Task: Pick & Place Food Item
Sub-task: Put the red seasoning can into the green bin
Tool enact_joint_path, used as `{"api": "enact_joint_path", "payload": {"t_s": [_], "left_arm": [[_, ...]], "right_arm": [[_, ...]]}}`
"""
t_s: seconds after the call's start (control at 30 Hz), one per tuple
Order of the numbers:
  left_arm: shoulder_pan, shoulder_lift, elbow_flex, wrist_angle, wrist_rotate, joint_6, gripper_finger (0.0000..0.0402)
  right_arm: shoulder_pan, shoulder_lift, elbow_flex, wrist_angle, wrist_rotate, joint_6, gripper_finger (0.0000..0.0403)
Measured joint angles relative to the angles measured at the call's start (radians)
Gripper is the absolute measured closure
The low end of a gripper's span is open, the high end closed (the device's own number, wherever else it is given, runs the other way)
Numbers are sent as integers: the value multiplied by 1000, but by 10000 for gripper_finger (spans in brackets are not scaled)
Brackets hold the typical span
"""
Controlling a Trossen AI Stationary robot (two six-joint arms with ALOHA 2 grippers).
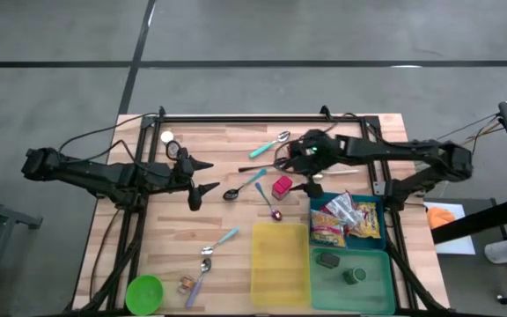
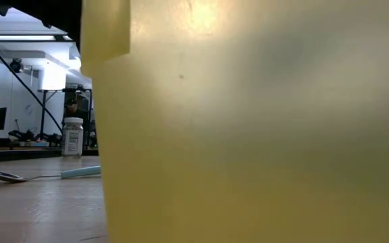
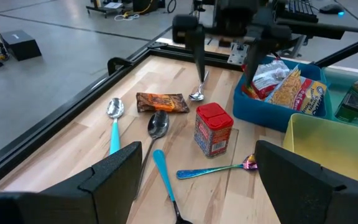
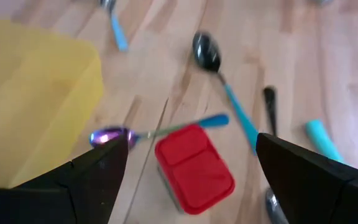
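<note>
A small clear jar with a red lid (image 1: 282,187) stands upright on the wooden table's middle (image 3: 214,129) (image 4: 194,168). A brown snack wrapper (image 3: 161,101) lies flat just beyond it. My right gripper (image 1: 296,169) hangs open above the table, slanting down, its fingers on either side of the jar in its wrist view (image 4: 192,142) without touching it. It also shows in the left wrist view (image 3: 225,59). Left of centre, my left gripper (image 1: 205,180) waits open above the table, pointing toward the jar (image 3: 199,149).
A blue bin (image 1: 377,242) holding food packets, a yellow bin (image 1: 280,262) and a green bin (image 1: 352,280) stand at the near right. Several spoons (image 1: 246,183) lie scattered around the jar. A green bowl (image 1: 144,293) sits at the near left. The yellow bin's wall (image 2: 248,135) blocks the low view.
</note>
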Motion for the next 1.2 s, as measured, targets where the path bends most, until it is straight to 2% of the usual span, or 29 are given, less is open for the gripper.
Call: {"api": "enact_joint_path", "payload": {"t_s": [0.23, 0.4, 0.77, 1.2], "left_arm": [[0, 0, 0, 0, 0, 0, 87], [0, 0, 0, 0, 0, 0, 87], [0, 0, 0, 0, 0, 0, 86], [0, 0, 0, -1, 0, 0, 86]], "right_arm": [[6, 159, 145, -149, 5, -99, 51], [39, 217, 195, -184, 9, -124, 51], [90, 227, 151, -165, 169, -123, 51], [84, 279, 120, -111, 173, -162, 51]]}}
